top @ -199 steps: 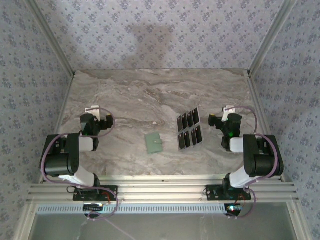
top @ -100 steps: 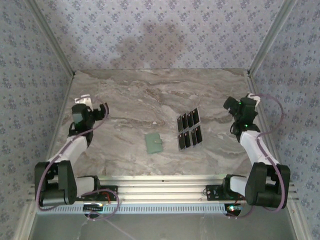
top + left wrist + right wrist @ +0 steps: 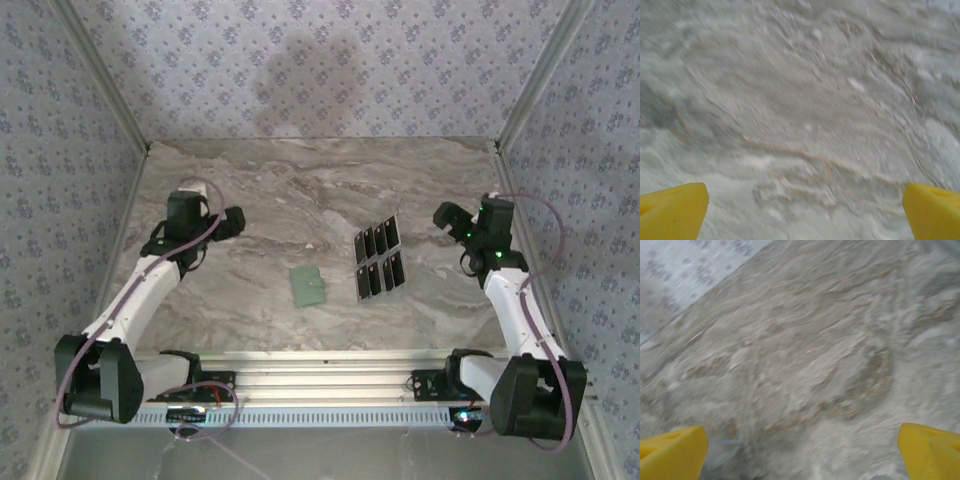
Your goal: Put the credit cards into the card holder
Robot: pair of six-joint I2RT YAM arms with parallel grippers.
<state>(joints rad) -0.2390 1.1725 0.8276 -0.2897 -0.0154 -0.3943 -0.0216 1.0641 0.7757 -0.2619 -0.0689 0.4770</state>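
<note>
The left gripper's (image 3: 232, 222) two yellow fingers (image 3: 671, 212) stand wide apart, one at each lower corner of the left wrist view, with nothing between them. Under them is bare, blurred marbled table (image 3: 300, 190). Seen from above, this gripper hangs over the left part of the table, and its tips point toward the middle. The card holder (image 3: 307, 286), a small green pouch, lies flat, well apart from these fingers, off to their right and closer to the arm bases.

The right gripper (image 3: 445, 218) is also spread wide, its yellow fingers (image 3: 670, 452) at the two lower corners of the right wrist view, and it grips nothing. Below them lies blurred marble, and a strip of patterned wall (image 3: 685, 265) fills the upper left corner. From above, this gripper sits over the right part of the table.

The cards (image 3: 379, 258) lie near its tips, to their left, apart from them. There are eight dark cards, flat in two slanted rows of four. The card holder lies just beyond the cards on the far side from these fingers, apart from the nearest card.
</note>
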